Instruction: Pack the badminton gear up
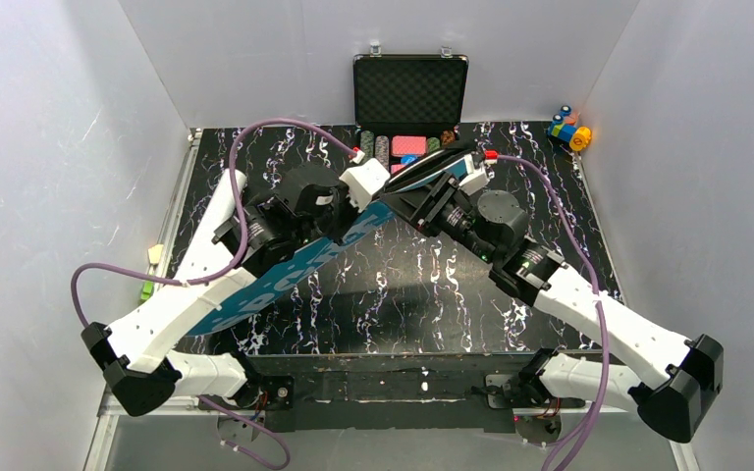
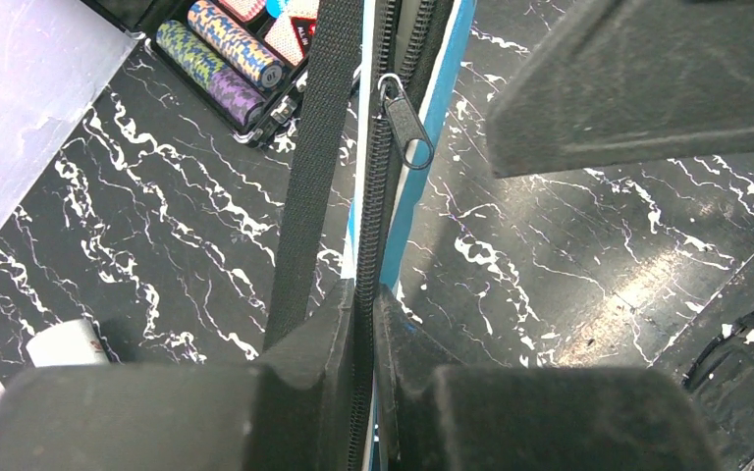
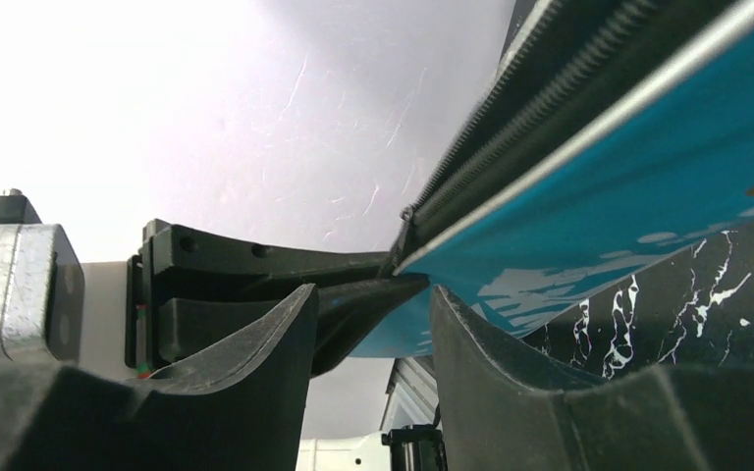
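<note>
The long blue "SPORT" bag [image 1: 285, 275] lies slanted across the black marbled table, from near left to far centre. My left gripper [image 1: 365, 218] is shut on the bag's zipper edge [image 2: 373, 226]; in the left wrist view [image 2: 365, 294] the zipper coil runs between the pads. The zipper pull [image 2: 407, 123] hangs further along, beside a black strap [image 2: 304, 196]. My right gripper [image 1: 400, 199] is open at the raised far part of the bag [image 3: 648, 167], with nothing between its fingers [image 3: 373, 304]. Rackets and shuttlecock are out of view; the white tube lies at the left, partly behind my left arm.
An open black case of poker chips [image 1: 410, 88] stands at the back centre, and its chips show in the left wrist view [image 2: 226, 59]. Colourful toy blocks [image 1: 569, 130] sit at the back right. Small white and green items [image 1: 153, 257] lie at the left edge.
</note>
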Available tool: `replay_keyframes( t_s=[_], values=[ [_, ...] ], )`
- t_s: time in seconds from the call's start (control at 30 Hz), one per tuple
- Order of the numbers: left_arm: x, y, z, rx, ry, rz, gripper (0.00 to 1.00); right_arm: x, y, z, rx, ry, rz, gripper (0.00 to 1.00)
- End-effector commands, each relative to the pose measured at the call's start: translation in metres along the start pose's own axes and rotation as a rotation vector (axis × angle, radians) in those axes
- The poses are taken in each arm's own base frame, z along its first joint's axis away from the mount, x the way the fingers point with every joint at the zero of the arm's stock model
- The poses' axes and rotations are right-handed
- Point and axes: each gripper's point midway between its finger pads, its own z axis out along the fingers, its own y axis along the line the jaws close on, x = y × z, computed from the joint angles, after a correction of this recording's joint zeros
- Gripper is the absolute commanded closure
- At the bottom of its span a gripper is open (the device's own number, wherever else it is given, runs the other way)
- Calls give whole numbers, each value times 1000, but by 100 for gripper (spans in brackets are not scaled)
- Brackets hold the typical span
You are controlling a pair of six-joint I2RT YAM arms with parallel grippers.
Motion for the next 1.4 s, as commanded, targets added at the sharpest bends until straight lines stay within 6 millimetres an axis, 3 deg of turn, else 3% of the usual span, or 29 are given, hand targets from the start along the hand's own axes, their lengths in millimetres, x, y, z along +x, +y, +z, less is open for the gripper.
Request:
replay_keyframes(
  t_s=[0.0,0.87,1.37],
  values=[
    [-18,2,1,-27,-75,-32,100,-14,32,5,-110,-52,-11,47],
    [-26,5,-6,-30,-106,-8,100,-2,20,21,-83,-5,20,62],
    [-30,3,-10,-17,-118,-3,100,-5,17,21,-70,-31,15,89]
  ],
)
